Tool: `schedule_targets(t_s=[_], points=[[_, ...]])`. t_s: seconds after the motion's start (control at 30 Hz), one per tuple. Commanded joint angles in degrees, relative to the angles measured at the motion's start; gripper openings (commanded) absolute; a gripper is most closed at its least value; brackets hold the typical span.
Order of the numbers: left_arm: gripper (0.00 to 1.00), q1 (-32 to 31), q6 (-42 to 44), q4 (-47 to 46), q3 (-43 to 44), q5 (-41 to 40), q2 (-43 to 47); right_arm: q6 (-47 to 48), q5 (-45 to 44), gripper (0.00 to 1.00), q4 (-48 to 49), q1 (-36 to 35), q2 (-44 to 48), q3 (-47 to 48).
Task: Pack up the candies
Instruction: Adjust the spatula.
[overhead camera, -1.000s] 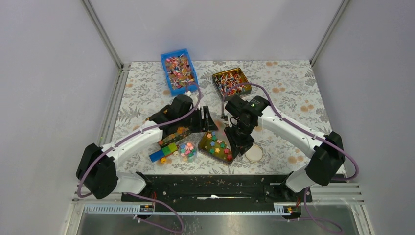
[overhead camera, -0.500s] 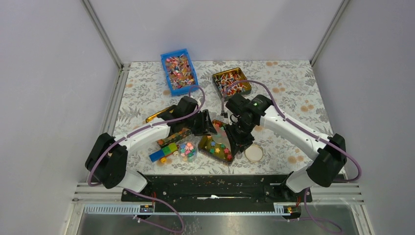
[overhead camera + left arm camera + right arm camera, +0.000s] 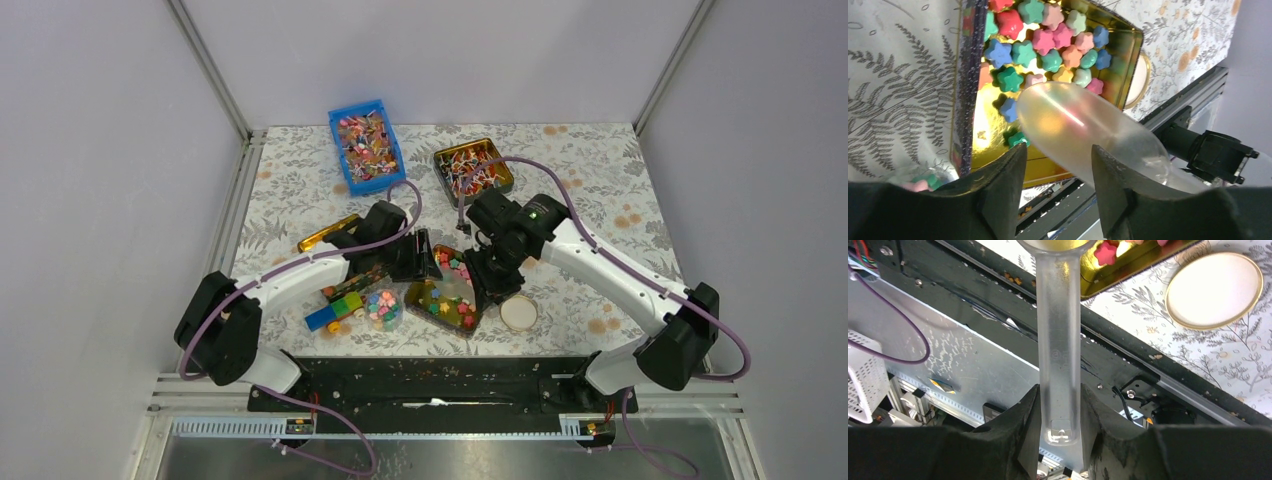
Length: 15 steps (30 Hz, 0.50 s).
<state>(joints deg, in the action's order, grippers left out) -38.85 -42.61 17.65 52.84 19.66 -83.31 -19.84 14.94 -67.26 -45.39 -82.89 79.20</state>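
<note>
Right gripper (image 3: 1059, 401) clamps spoon (image 3: 1059, 315) handle, bowl over tin (image 3: 970, 90). Left gripper (image 3: 1058, 152) part open, looks empty. I judge early: most candies (image 3: 1048, 40) in tin, some in jar (image 3: 383, 306), lid (image 3: 518, 313) off.

Left arm (image 3: 290, 275), right arm (image 3: 600, 262): white tube links, chunky black joints, black shoulder blocks. A purple cable (image 3: 928, 349) runs along each arm. Small green light (image 3: 533, 212) on the right arm's wrist housing. Left gripper (image 3: 1058, 150), right gripper (image 3: 1059, 390): matte black, thick wedge fingers, rounded edges. Bases sit on a black plate (image 3: 430, 378) at the table's near edge.
</note>
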Motion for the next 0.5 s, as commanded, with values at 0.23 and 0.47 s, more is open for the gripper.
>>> schedule_targets(t_s=[0.23,0.47], points=[[0.53,1.4,12.5,14.6,6.0,-14.4,0.9,1.3,-1.0,0.0,-11.7,0.0,-3.4,1.6],[0.47,1.0,14.6,15.3,7.2,-16.7,-4.3,2.2,1.8,0.0,-15.9,0.0,-6.6,4.0]])
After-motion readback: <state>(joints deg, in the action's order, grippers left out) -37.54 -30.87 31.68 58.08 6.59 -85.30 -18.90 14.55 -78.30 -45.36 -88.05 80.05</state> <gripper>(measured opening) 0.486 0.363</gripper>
